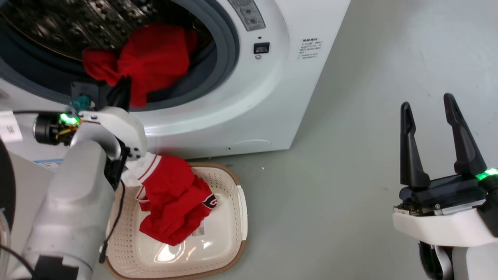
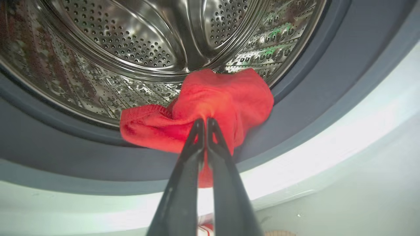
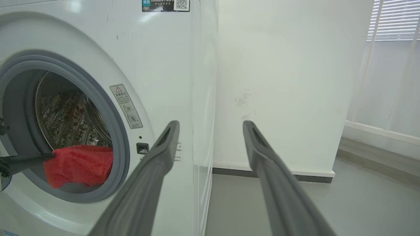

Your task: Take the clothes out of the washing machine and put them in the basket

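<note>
Washing machine [image 1: 253, 116]: white front-loader at the far left. Its porthole faces the robot, with a grey ring [image 1: 229, 46] around the opening and a perforated steel drum [image 2: 131, 39] behind it.

Floor [image 1: 350, 175]: plain grey, to the right of the machine.

Basket [image 1: 229, 194]: cream with a brown rim, on the floor just in front of the machine and below the porthole, near left.

Red jersey [image 1: 171, 202]: crumpled inside the basket on its left side. White striped trim is at the far end and a black-and-white letter patch at its right edge.

Red cloth [image 2: 223, 98]: bunched at the lower lip of the porthole, part in the drum and part hanging over the grey ring.

Left gripper [image 2: 203, 120]: at the porthole, fingers pressed together on a fold of the red cloth.

Right gripper [image 1: 426, 100]: near right over the floor, well apart from the machine. Its fingers are spread and grasp nothing.
</note>
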`<state>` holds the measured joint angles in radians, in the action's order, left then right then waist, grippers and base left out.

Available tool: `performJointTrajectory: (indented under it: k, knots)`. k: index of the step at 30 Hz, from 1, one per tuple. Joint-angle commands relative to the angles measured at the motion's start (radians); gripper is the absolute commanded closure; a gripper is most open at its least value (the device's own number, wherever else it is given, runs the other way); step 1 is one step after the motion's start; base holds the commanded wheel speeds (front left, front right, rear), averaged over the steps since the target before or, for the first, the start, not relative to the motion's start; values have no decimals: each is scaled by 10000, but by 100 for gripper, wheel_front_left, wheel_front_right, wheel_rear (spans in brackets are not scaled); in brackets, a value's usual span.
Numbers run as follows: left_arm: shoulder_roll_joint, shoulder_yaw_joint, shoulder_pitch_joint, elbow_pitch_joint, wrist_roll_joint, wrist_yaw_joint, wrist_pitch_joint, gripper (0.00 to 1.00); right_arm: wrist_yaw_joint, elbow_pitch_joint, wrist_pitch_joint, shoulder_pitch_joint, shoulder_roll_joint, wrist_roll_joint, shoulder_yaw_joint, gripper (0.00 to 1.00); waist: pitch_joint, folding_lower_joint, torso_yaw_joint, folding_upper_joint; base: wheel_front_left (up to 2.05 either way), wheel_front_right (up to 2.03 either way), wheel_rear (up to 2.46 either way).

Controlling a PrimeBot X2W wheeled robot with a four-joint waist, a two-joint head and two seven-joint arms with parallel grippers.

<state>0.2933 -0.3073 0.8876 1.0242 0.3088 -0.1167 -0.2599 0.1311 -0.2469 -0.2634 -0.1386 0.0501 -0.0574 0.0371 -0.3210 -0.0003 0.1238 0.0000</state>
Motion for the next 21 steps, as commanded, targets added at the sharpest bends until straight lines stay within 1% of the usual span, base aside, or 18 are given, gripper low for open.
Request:
performJointTrajectory:
  k: [1, 5, 12, 14, 16, 21]
  knots:
    - [-45, 77, -417, -414, -29, 116, -65, 100, -7, 35, -20, 167, 0, 79, 10, 0, 325, 3, -173, 0, 0, 0, 0]
    - [-139, 377, -1725, -2036, -155, 561, -61, 100, -7, 63, -20, 373, 0, 147, 38, 0, 679, 3, -306, 0, 0, 0, 0]
    - [-447, 762, -3754, -4227, -484, 1029, -64, 100, -9, 178, -20, 720, 0, 235, 116, 0, 1326, 3, -486, 0, 0, 0, 0]
    - [-514, 803, -4353, -4711, -572, 1075, -65, 100, -7, 206, -20, 815, 0, 264, 114, 0, 1517, 3, -527, 0, 0, 0, 0]
    - [-525, 781, -4874, -5041, -673, 1022, -65, 100, -7, 246, -20, 926, 0, 268, 144, 0, 1710, 3, -560, 0, 0, 0, 0]
    - [-552, 577, -6031, -5509, -869, 891, -57, 100, -7, 311, -20, 1221, 0, 226, 113, 0, 2117, 3, -657, 0, 0, 0, 0]
